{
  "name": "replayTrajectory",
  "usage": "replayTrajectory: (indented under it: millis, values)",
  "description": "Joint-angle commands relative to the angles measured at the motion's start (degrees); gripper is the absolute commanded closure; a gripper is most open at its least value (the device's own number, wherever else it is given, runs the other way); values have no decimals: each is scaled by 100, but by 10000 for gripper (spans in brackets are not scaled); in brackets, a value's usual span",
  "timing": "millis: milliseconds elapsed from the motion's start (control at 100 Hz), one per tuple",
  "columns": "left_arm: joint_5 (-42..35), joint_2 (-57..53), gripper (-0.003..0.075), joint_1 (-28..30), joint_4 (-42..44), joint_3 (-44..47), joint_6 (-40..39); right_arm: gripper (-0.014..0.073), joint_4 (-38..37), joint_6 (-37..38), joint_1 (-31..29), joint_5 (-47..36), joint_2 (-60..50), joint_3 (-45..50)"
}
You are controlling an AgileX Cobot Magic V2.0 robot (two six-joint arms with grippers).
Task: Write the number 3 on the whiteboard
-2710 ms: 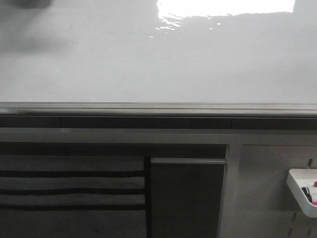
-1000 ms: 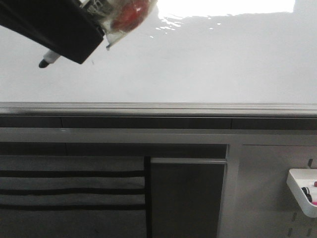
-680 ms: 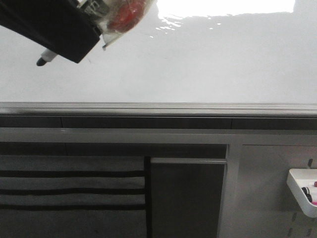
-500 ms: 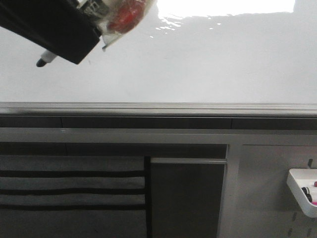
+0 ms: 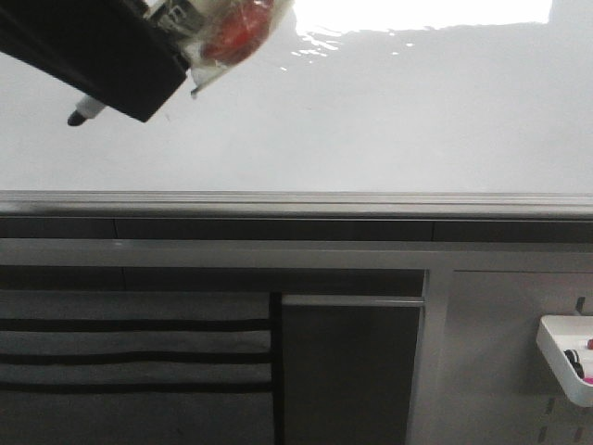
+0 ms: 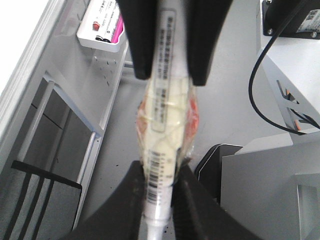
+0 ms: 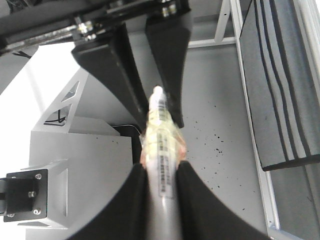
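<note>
Fabric in grey with black horizontal stripes [image 5: 134, 357] is hanging at the near left, beside a dark open compartment. To the near right, a grey perforated panel [image 5: 491, 362] is carrying a small white plastic tray [image 5: 554, 360] with pink and dark items inside.

Beyond these, a silver metal rail [image 5: 296, 202] is running left to right along the near edge of the large glossy white whiteboard [image 5: 371, 120], which is filling the far half of the front view. Bright glare [image 5: 422, 13] is sitting at its far edge.

At the far left of the whiteboard, a black gripper body is reaching in. From it a white barrelled marker with a barcode label and a wrap of clear tape over something red [image 5: 227, 32] is pointing its dark tip [image 5: 77, 117] at the surface; whether the tip is touching cannot be told.

The left gripper [image 6: 157, 200] is closing narrowly on the marker [image 6: 165, 115]. The right gripper [image 7: 161, 192] is also clamping the same marker [image 7: 160, 140] from the opposite end.
</note>
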Motion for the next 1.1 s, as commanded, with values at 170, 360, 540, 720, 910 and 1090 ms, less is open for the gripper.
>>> replayTrajectory:
  millis: [170,360,540,720,910,1090]
  values:
    - [-330,-98,286,-38,-252,-257,-20,582,7,-66,3,-166,-141,-193]
    - [-392,-330,267,267,-216,-601,-162,582,-870,762,-8,-591,-234,-193]
    - [-272,-787,304,999,-107,-618,-737,582,-1851,2182,-178,-776,-639,-120]
    - [-82,-1218,342,1870,222,-510,-1546,582,-1791,2849,-1478,-1284,-1168,634]
    - [-158,-1749,353,2567,222,66,-1635,582,-833,2849,-2834,-1669,-1658,1573]
    - [-475,-2013,353,2773,222,464,-1635,582,-810,2849,-2927,-2034,-1863,2023]
